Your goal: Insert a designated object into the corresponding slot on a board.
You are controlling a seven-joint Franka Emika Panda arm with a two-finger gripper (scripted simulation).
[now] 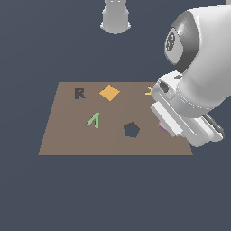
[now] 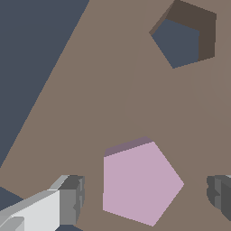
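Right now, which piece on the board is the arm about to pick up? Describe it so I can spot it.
Find the flat brown board. At its edge on the exterior view's right, under the white gripper, lies a pale pink pentagon block between the open fingers. It alone is pink and matches the dark pentagon slot; the diamond is orange.

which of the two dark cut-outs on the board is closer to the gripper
The pentagon cut-out, which also shows in the wrist view near the pink pentagon block. The R-shaped cut-out lies far from the gripper, toward the exterior view's left.
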